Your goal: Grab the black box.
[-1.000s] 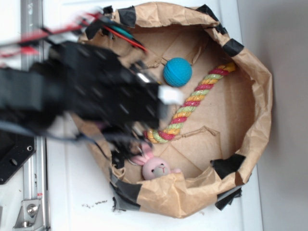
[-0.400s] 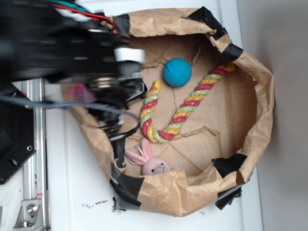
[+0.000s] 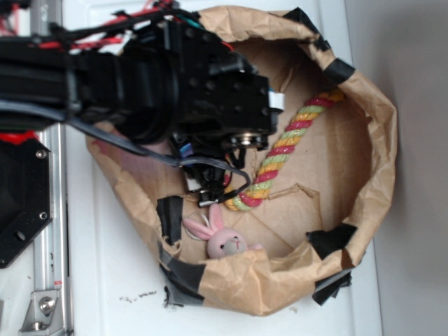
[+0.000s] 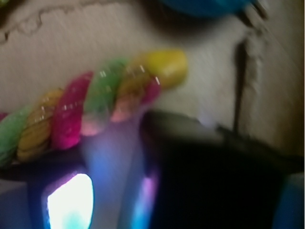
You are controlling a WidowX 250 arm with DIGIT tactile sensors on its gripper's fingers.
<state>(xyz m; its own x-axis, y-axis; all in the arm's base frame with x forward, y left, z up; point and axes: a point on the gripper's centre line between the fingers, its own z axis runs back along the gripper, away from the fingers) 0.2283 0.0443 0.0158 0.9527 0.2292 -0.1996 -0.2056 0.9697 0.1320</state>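
In the exterior view my black arm (image 3: pixel 175 91) reaches over the upper left of the brown paper basin (image 3: pixel 378 154). The gripper (image 3: pixel 210 190) hangs low by the bend of the rope toy (image 3: pixel 280 150). The black box does not show there; the arm hides that area. The wrist view is blurred. A dark glossy mass (image 4: pixel 219 176) with bright highlights fills its lower part, just below the rope toy's end (image 4: pixel 162 67). I cannot tell whether it is the black box or a finger. The jaws are not distinguishable.
A blue ball (image 4: pixel 205 5) lies just past the rope end at the wrist view's top edge. A pink bunny toy (image 3: pixel 224 241) sits against the near wall. Black tape patches (image 3: pixel 170 217) mark the paper rim. A black plate (image 3: pixel 21 203) lies outside on the left.
The arm has swung right and over the basin, now covering the blue ball and the rope's left branch. A tape patch on the left wall has come into view.
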